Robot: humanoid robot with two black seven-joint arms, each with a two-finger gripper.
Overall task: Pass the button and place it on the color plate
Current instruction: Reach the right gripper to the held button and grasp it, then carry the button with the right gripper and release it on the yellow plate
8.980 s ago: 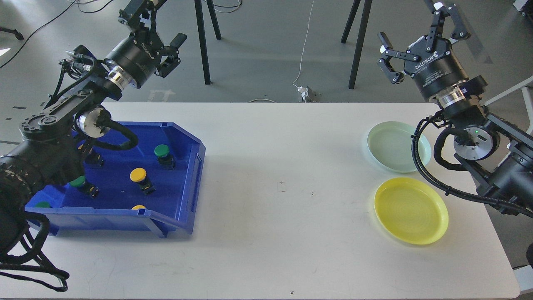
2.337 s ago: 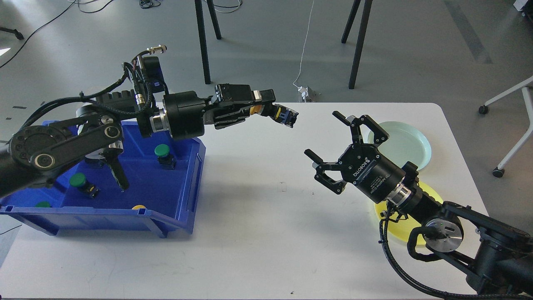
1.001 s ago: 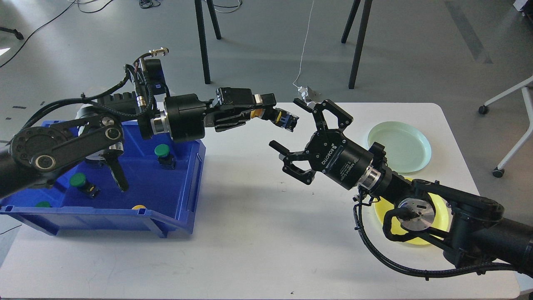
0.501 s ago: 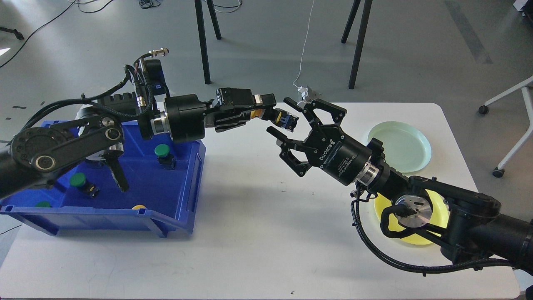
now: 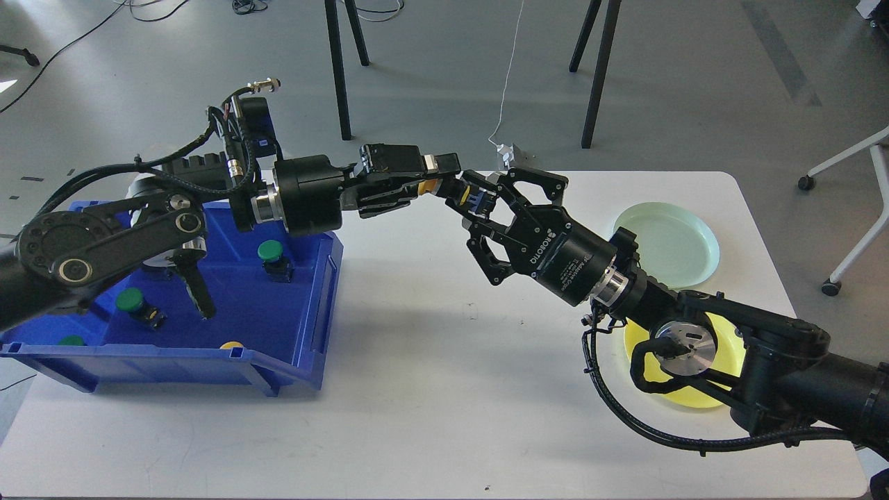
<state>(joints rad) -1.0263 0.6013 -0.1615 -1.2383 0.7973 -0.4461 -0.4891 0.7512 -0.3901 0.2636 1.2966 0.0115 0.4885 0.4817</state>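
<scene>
My left gripper (image 5: 435, 182) is shut on a yellow button (image 5: 433, 187), held level above the table's middle. The button's black and blue body (image 5: 478, 201) points right. My right gripper (image 5: 469, 200) is nearly shut, with its two fingers on either side of that body, one above and one below. I cannot tell whether they touch it. The pale green plate (image 5: 696, 223) lies at the far right. The yellow plate (image 5: 730, 345) lies nearer, mostly hidden under my right arm.
A blue bin (image 5: 305, 298) stands at the left with green buttons (image 5: 269, 250) (image 5: 130, 300) and a yellow one (image 5: 231, 344) inside. The white table (image 5: 430, 389) has rounded right corners. Stand legs and a chair are on the floor beyond.
</scene>
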